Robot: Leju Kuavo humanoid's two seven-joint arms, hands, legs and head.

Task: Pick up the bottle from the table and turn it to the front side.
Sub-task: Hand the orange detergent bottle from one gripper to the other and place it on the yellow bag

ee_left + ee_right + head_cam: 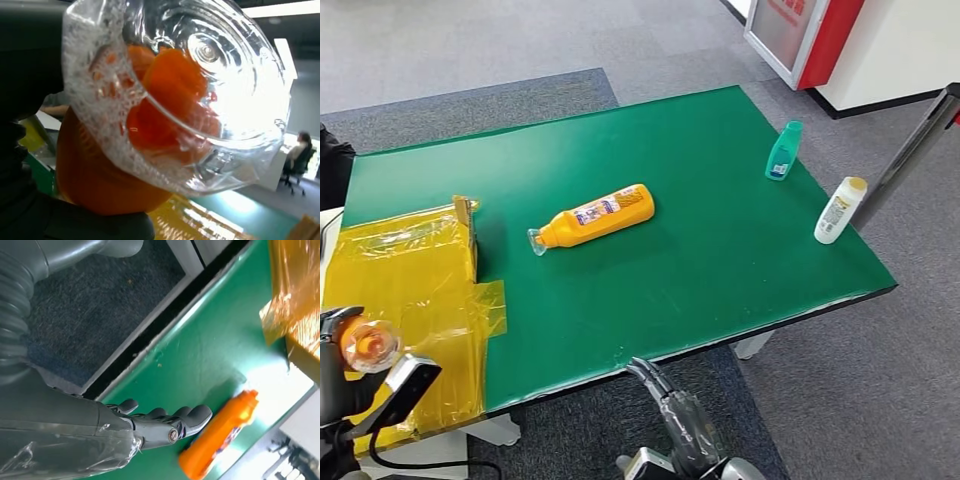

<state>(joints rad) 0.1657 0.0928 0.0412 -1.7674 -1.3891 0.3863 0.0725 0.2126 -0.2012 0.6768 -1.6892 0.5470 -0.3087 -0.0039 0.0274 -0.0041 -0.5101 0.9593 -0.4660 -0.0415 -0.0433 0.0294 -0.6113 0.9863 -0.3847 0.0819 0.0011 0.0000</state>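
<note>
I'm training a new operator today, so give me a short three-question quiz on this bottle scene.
1. True or false: the orange bottle on the green table is standing upright.
2. Multiple choice: what does the left robot hand hold? A) a teal bottle B) an orange bottle with a clear cap C) nothing
3. Fill in: the white bottle with the yellow cap lies near the table's ____ edge, nearer the camera than the teal bottle.

Key: 1 false, it lies on its side; 2 B; 3 right. The right robot hand holds nothing.
</note>
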